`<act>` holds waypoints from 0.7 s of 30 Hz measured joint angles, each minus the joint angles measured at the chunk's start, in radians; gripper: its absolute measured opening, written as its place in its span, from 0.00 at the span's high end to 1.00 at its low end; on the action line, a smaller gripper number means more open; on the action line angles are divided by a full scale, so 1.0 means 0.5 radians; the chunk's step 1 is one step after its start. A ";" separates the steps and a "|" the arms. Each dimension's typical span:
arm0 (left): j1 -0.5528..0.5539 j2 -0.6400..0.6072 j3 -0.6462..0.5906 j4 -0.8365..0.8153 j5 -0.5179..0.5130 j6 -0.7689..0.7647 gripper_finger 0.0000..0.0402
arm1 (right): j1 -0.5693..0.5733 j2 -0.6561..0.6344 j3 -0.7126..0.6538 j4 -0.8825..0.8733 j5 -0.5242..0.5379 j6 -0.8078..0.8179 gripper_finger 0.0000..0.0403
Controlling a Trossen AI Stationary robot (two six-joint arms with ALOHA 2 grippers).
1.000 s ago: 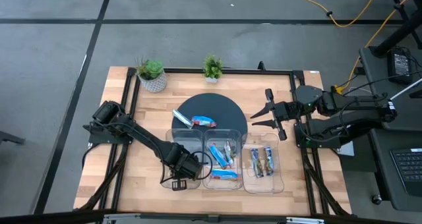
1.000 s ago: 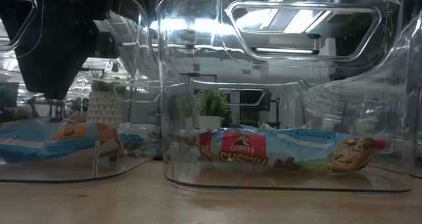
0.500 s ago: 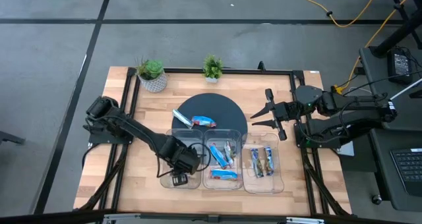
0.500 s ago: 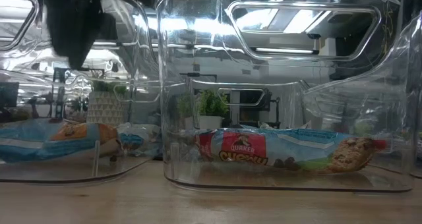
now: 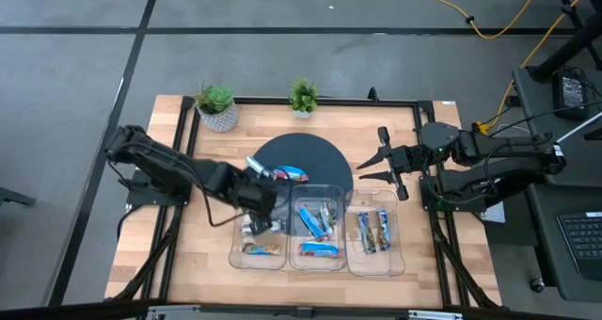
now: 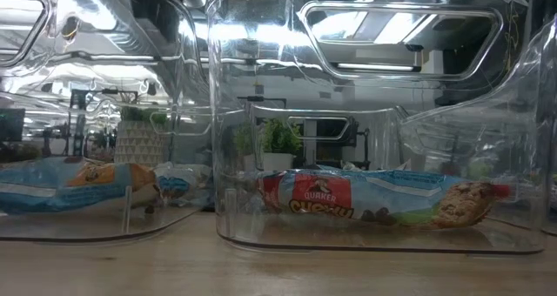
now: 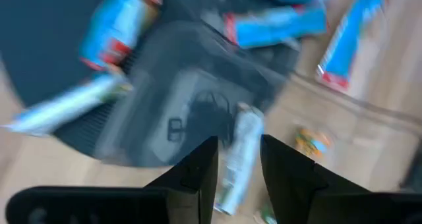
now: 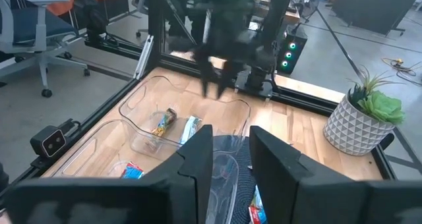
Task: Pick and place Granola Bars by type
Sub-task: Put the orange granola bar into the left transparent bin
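Observation:
My left gripper hovers open over the far end of the left clear tray, at the near rim of the dark round plate. Below its fingers a silvery bar and a brownish bar lie flat in that tray. A silvery bar and a blue-and-red bar lie on the plate. Blue bars fill the middle tray, and two bars lie in the right tray. My right gripper waits open, right of the plate, touching nothing.
Two potted plants stand at the table's far edge. The three clear trays sit side by side near the table's near edge; their walls fill the low view. Bare wood lies left of the trays.
My left gripper has risen out of the left tray and drawn back toward the table's far edge, ending near the plate's near rim. The bars in the left tray have stayed where they lay. My right arm has kept still.

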 joint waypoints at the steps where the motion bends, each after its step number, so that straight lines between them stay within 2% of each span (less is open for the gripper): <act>1: 0.028 -0.037 0.000 -0.016 -0.040 0.012 0.73 | 0.000 0.003 0.000 0.000 0.000 0.000 0.74; 9: 0.295 -0.310 0.001 -0.161 -0.204 0.275 0.76 | 0.000 0.019 0.000 0.003 0.016 0.008 0.74; 15: 0.512 -0.421 0.001 -0.260 -0.144 0.634 0.75 | 0.000 0.019 0.000 0.004 0.085 0.072 0.74; 21: 0.699 -0.432 0.001 -0.359 -0.075 1.048 0.73 | 0.000 0.019 0.000 -0.003 0.176 0.218 0.74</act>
